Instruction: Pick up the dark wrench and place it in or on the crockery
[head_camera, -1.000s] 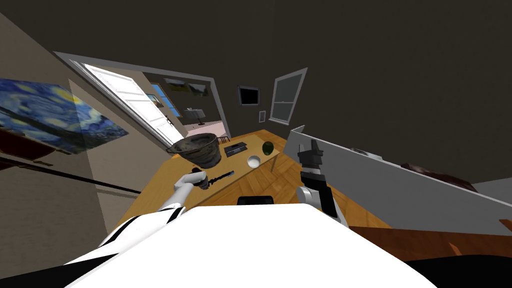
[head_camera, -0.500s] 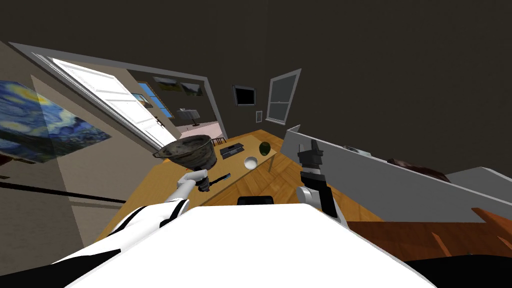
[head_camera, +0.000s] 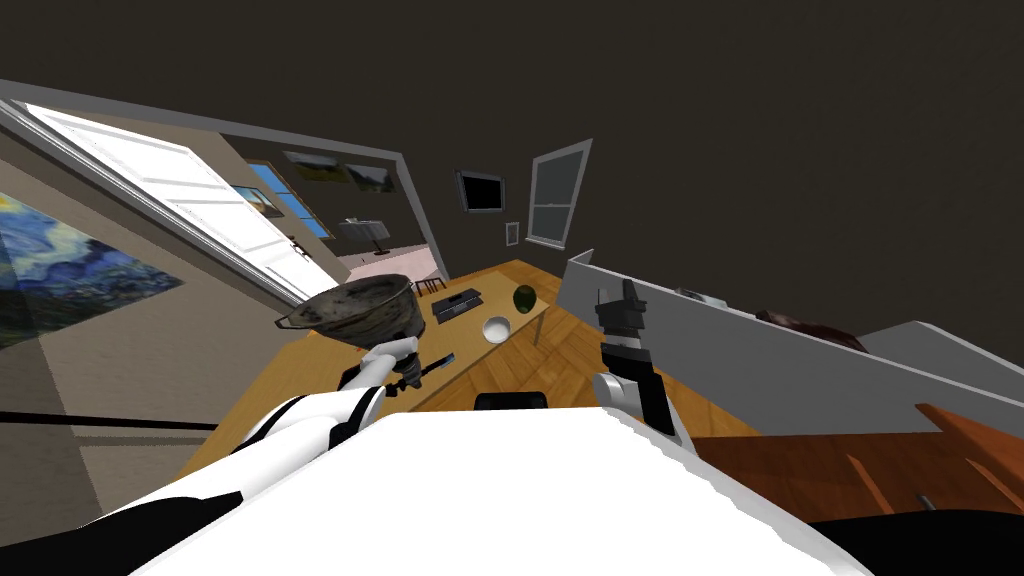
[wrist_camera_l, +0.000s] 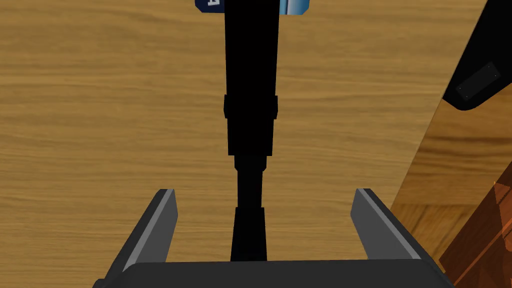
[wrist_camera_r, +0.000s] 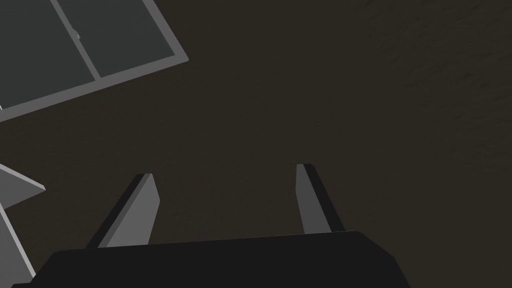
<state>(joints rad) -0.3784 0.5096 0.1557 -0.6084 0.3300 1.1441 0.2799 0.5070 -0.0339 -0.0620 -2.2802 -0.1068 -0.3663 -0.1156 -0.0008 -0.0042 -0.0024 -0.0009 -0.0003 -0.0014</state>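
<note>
On the light wooden surface (wrist_camera_l: 100, 125), the long black wrench (wrist_camera_l: 251, 75) lies within the spread left claw (wrist_camera_l: 265, 192), ungripped; right claw (wrist_camera_r: 227, 170) spread too

The dark wrench (wrist_camera_l: 250, 125) is cut off (at its blue-marked end).

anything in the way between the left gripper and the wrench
Nothing visible. The left gripper is open at the dark wrench, which lies on the wooden table and runs into the gap between the fingers. No other thing sits there.
</note>
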